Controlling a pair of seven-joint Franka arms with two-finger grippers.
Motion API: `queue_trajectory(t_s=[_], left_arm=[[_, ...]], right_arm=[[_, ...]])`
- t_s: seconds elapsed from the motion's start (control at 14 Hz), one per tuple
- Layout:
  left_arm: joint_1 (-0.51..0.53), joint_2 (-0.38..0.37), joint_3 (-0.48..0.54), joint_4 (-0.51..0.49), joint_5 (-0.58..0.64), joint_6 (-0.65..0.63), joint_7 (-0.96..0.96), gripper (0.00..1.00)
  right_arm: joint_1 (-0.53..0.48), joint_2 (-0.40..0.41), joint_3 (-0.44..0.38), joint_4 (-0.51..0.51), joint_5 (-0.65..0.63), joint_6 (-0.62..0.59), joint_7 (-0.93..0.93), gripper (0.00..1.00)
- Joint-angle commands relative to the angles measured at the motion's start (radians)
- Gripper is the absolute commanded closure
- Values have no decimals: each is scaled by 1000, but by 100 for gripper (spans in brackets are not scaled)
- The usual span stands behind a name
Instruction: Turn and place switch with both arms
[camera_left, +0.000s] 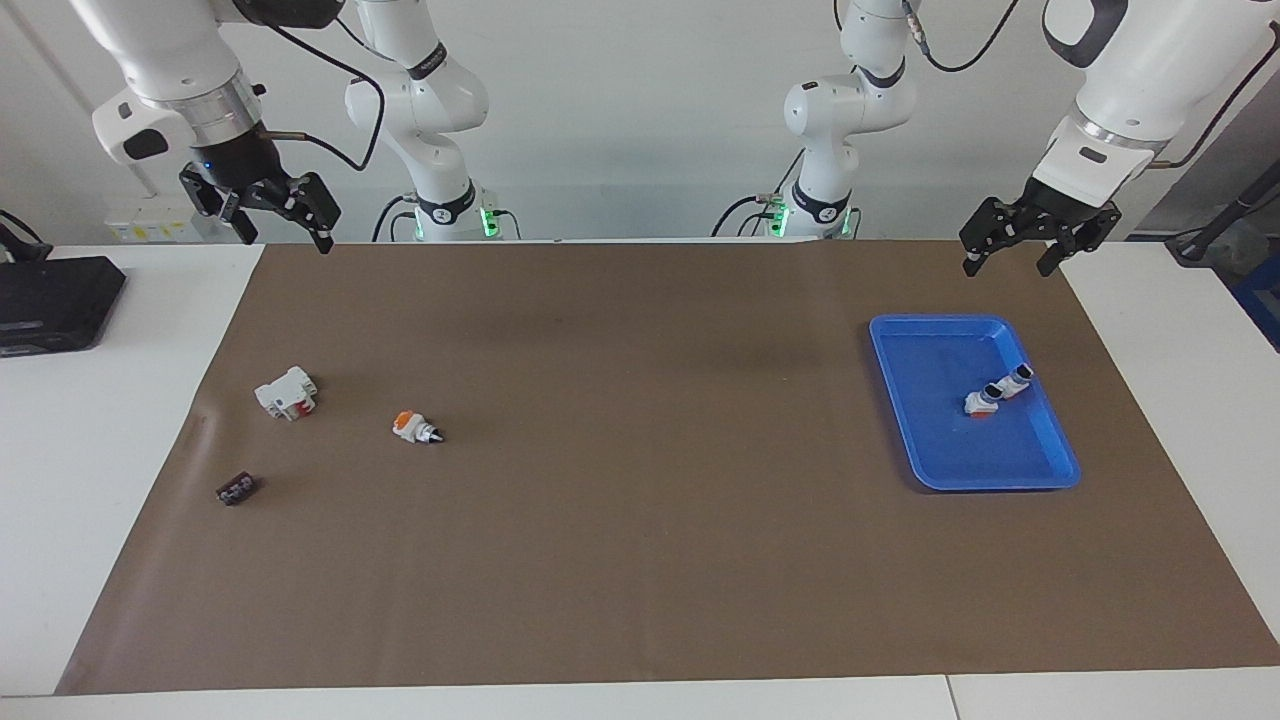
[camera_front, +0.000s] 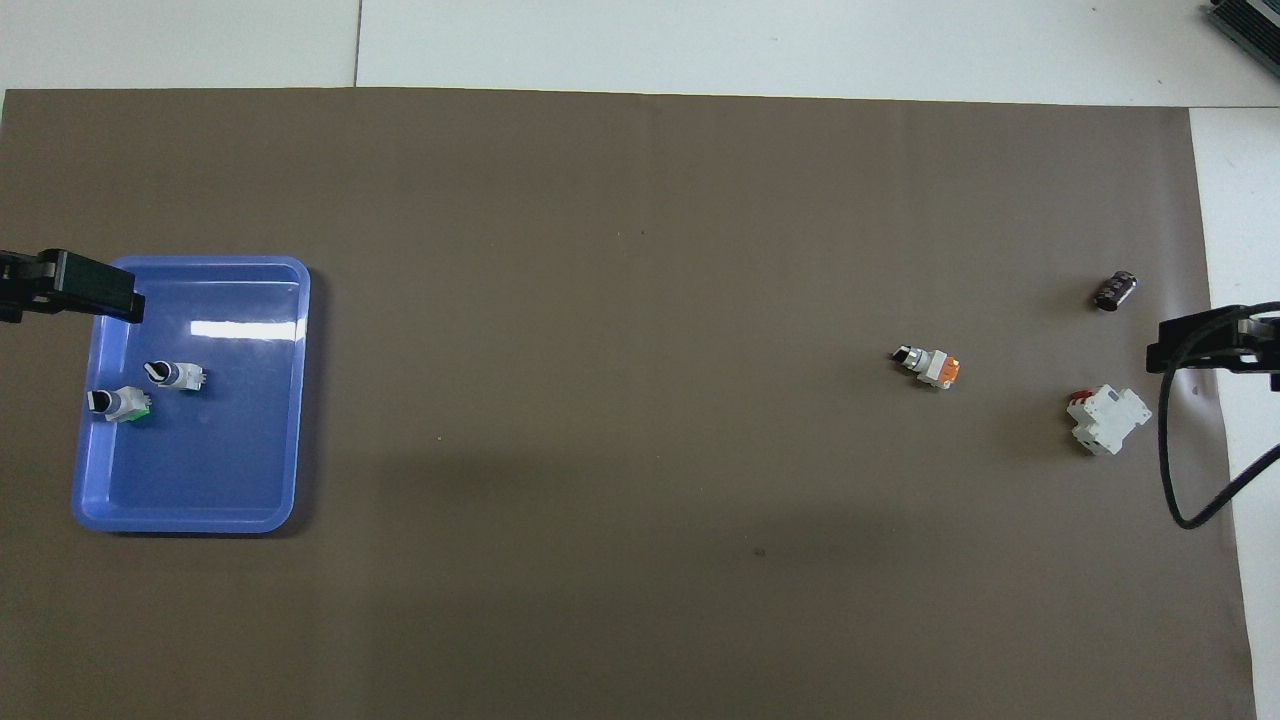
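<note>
Facing view — switch (camera_left: 415, 428) lies untouched; both grippers wait raised.

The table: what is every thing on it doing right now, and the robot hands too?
switch: on its side on the mat, untouched.
white block: lying loose on the mat.
dark piece: lying flat.
blue tray: holds two small switches.
left gripper: jaws open, raised by the tray, waiting.
right gripper: jaws open, raised, holding nothing.

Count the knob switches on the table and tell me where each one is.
3. One with an orange section lies on the brown mat toward the right arm's end. Two more lie together in the blue tray. None looks hidden.
</note>
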Motion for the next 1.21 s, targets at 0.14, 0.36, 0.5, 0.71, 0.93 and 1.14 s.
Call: queue_trajectory(t_s=[0.14, 0.36, 0.5, 0.71, 0.93, 1.14], left_arm=[[7, -31, -1, -38, 13, 15, 6, 0], [7, -31, -1, -38, 13, 15, 6, 0], [6, -31, -1, -38, 13, 15, 6, 0], [7, -31, -1, -38, 13, 15, 6, 0], [6, -31, -1, -38, 13, 15, 6, 0], [7, -31, -1, -38, 13, 15, 6, 0]], right_arm=[[-5, -14, 6, -4, -1, -18, 2, 0], [-5, -17, 6, -5, -1, -18, -2, 0], [1, -17, 7, -4, -2, -20, -7, 0], [0, -28, 6, -5, 4, -35, 24, 0], [-2, -34, 1, -21, 70, -12, 16, 0], [-12, -34, 1, -79, 71, 32, -176, 0]])
